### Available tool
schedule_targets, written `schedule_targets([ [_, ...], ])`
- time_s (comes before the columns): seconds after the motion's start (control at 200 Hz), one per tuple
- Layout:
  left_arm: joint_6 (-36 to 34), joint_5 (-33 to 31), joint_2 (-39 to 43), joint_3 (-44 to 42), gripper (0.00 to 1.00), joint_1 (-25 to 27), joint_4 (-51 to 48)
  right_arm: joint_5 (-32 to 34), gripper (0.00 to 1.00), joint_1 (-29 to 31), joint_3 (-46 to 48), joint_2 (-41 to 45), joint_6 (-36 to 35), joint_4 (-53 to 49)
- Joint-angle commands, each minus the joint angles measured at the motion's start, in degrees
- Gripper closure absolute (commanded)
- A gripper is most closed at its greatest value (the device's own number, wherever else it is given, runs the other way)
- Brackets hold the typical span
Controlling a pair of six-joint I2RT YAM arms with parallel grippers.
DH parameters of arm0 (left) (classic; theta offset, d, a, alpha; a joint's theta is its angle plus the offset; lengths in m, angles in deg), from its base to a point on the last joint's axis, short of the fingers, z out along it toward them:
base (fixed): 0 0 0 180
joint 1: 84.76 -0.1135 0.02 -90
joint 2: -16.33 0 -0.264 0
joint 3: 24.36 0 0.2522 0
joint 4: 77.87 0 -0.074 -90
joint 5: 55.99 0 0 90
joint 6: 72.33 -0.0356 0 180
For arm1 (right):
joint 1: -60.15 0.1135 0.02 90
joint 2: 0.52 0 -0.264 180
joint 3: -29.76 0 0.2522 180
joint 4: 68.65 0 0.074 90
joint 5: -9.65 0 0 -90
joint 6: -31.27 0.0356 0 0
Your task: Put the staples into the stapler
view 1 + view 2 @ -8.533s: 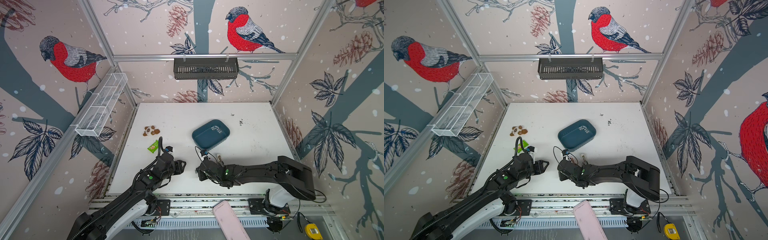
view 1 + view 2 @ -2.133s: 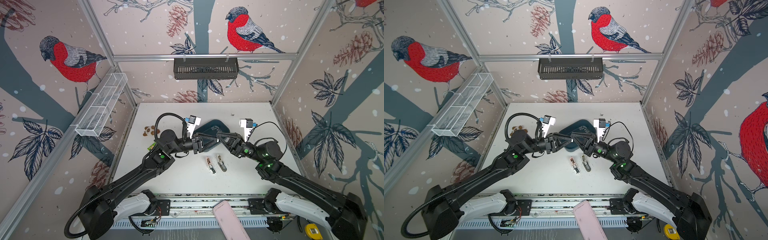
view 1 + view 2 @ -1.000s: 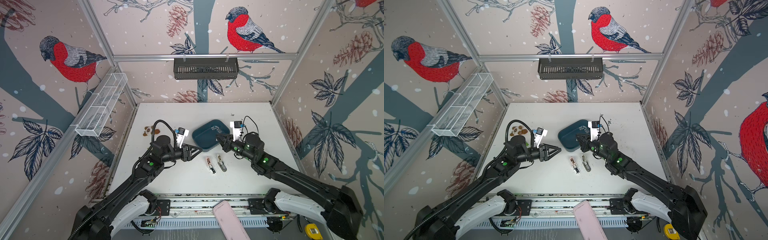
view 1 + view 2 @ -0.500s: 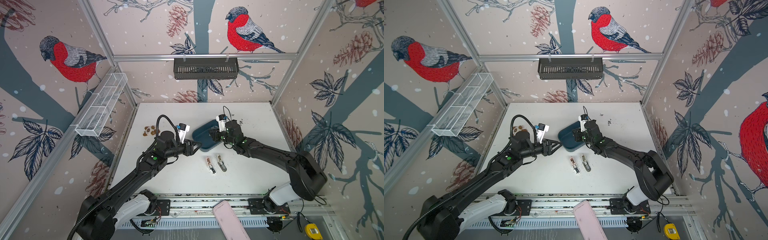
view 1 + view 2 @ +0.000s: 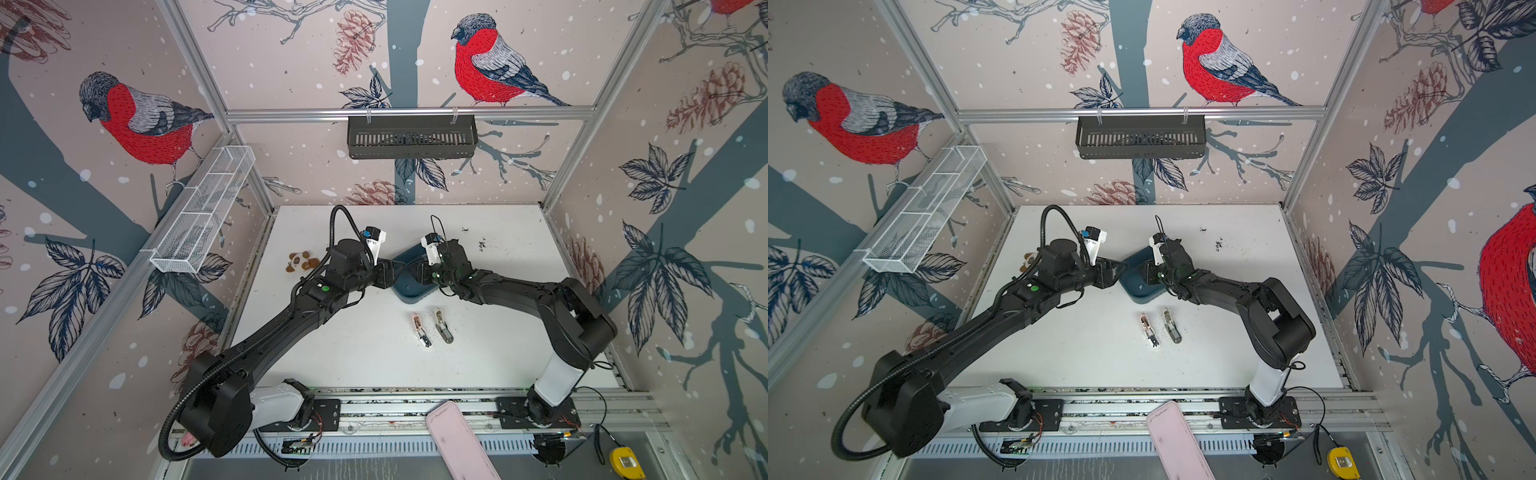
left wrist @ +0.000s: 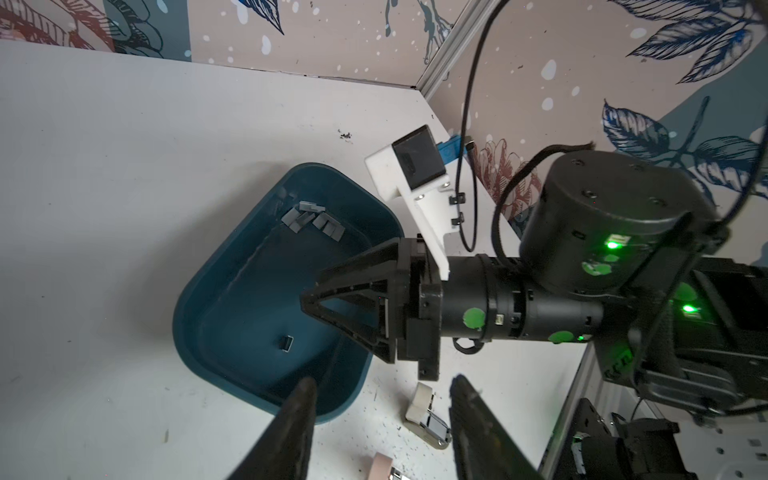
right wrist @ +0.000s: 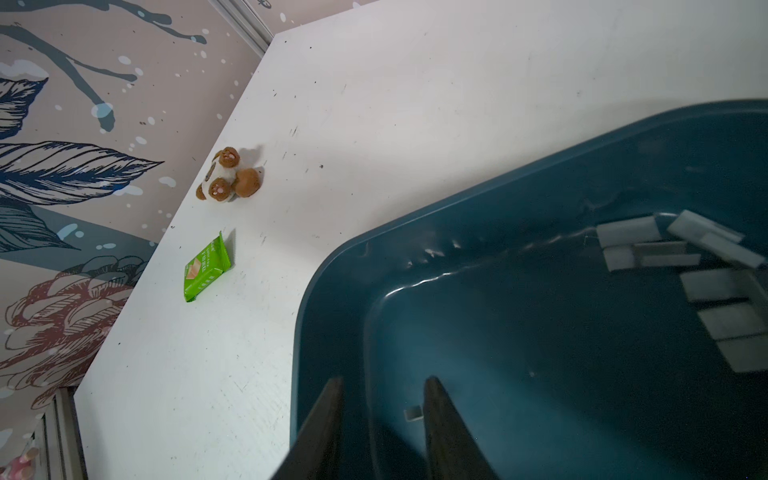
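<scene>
The staples point(image 6: 312, 220) lie as several grey strips heaped in a far corner of the blue tray point(image 6: 195, 299); in the right wrist view the staples point(image 7: 685, 270) look pale. One small staple piece point(image 7: 412, 412) lies alone on the tray floor below my right gripper point(image 7: 384, 390), which hangs open over the tray with nothing between its fingers. My left gripper point(image 6: 382, 390) is open and empty at the tray's near-left rim. Two mini staplers, one pink point(image 5: 420, 330) and one grey point(image 5: 444, 326), lie side by side on the white table in front of the tray.
A small brown-and-white toy point(image 5: 301, 262) and a green packet point(image 7: 205, 268) lie at the table's left side. A black basket point(image 5: 411, 137) hangs on the back wall, a white wire basket point(image 5: 203, 212) on the left wall. Dark specks dot the far right of the table.
My right gripper has moved back over the tray and its jaws have parted. My left gripper has moved up to the tray's left rim.
</scene>
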Motion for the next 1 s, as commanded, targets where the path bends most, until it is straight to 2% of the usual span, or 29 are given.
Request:
schedule_targets([
  [0.0,-4.32,-1.66,-3.16,2.11,0.49,-0.17,-1.25,-1.78,0.63,-0.58,-0.78,0.78,-0.26,0.56],
  [0.1,-7.88,0.33,-7.62,4.66,0.56,-0.13,-2.97,-1.18,0.65,-1.4,0.69,3.63,-0.85,-0.22],
  [0.155,-9.72,1.02,-10.93,8.76,0.62,-0.17,-5.09,-1.24,0.65,-2.09,2.26,6.3,-1.57,-0.72],
  [0.245,-15.39,3.73,-17.36,14.96,0.65,-0.11,-9.07,-1.47,0.66,-3.51,5.19,11.19,-3.28,-2.34],
  [0.355,-19.86,1.97,-27.12,25.26,0.72,0.69,-16.47,-1.67,0.66,-6.11,7.88,16.96,-5.37,-6.3],
  [0.455,-22.76,-2.52,-34.93,33.67,0.76,2.12,-21.07,-2.82,0.66,-8.56,10.28,21.84,-6.36,-9.07],
  [0.535,-23.62,-6.14,-40.65,40.32,0.81,2.78,-24.44,-3.26,0.66,-10.01,11.93,25.09,-6.8,-10.61],
  [0.66,-24.04,-6.91,-48.01,48.56,0.82,3.04,-27.7,-2.92,0.65,-10.95,13.76,27.92,-7.18,-12.03],
  [0.84,-22.52,-12.63,-55.29,55.88,0.82,4.34,-29.33,-2.89,0.66,-11.98,15.72,30.52,-6.44,-11.61],
  [0.996,-22.89,-14.02,-59.73,60.56,0.83,5.65,-29.88,-2.92,0.66,-12.66,16.12,31.19,-6.39,-11.67],
])
